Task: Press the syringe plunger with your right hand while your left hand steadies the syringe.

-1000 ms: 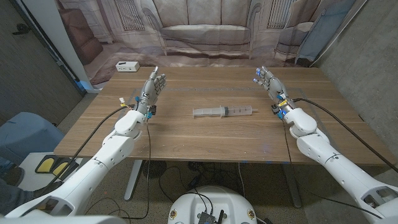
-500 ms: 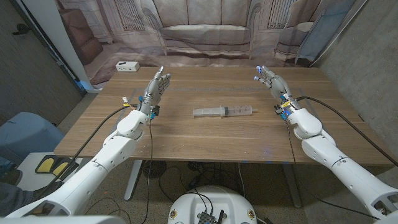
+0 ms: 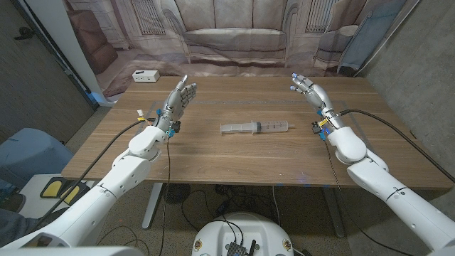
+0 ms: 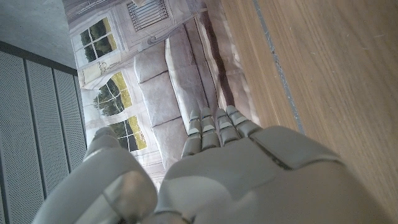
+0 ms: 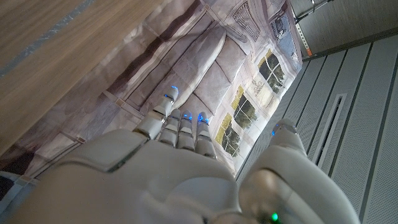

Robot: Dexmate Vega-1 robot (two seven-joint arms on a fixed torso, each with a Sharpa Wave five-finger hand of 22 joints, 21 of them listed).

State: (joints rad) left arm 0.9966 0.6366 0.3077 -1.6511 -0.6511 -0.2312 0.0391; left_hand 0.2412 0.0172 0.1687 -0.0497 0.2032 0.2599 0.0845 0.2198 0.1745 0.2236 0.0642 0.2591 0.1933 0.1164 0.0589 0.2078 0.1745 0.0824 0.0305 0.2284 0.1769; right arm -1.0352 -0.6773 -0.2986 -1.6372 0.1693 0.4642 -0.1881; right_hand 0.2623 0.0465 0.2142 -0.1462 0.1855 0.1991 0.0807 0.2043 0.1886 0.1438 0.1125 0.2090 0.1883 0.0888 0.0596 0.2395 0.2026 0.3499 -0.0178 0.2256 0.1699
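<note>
Your syringe (image 3: 256, 127) lies lengthwise across the middle of the wooden table (image 3: 234, 160), plunger end toward 9 o'clock and tip toward 3 o'clock, with neither hand touching it. Your left hand (image 3: 178, 99) is raised at about 10 o'clock from it, well apart, fingers straight, loosely spread and holding nothing. Your right hand (image 3: 308, 90) hangs at about 2 o'clock, also empty with fingers extended. A small white box (image 3: 145, 75) sits near the far left table edge.

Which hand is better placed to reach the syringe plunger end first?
Left. The syringe lies with its plunger end toward the left hand and its tip toward the right hand. Both hands are open and clear of it, so the tasked right-hand press needs a longer reach.
</note>
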